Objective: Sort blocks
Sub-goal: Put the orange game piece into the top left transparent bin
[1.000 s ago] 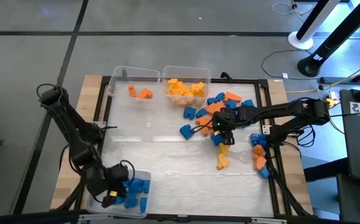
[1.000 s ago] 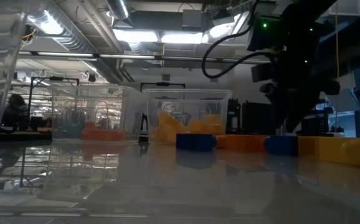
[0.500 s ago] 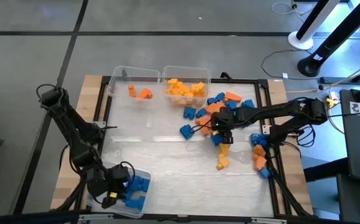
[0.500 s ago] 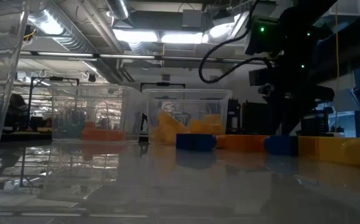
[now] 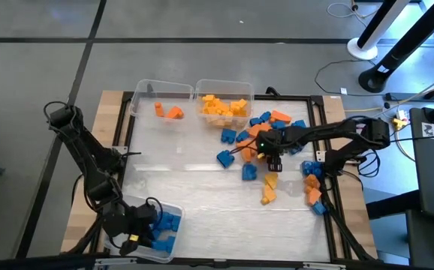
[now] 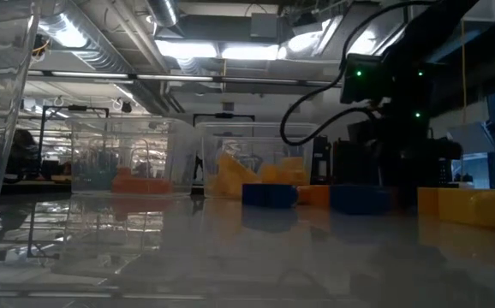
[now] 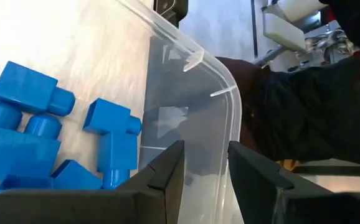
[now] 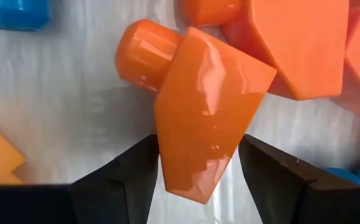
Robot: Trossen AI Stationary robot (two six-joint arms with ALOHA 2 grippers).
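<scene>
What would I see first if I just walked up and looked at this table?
Probably the jumble of loose blocks, blue, orange and yellow, near the table's far right side, with the right gripper down among them and an orange block between its open fingers. Next, three clear bins: orange pieces and yellow pieces along the far edge, and blue pieces at the near left corner, where the left gripper sits.

grey floor (image 5: 202, 22), ceiling strip lights (image 6: 222, 50)

You can't see the left gripper (image 5: 129, 238) tips in the low view, they're out of frame. Right wrist view cuts off several blocks (image 8: 298, 43) at its edges. Low view leaves the right arm a dark shape.
</scene>
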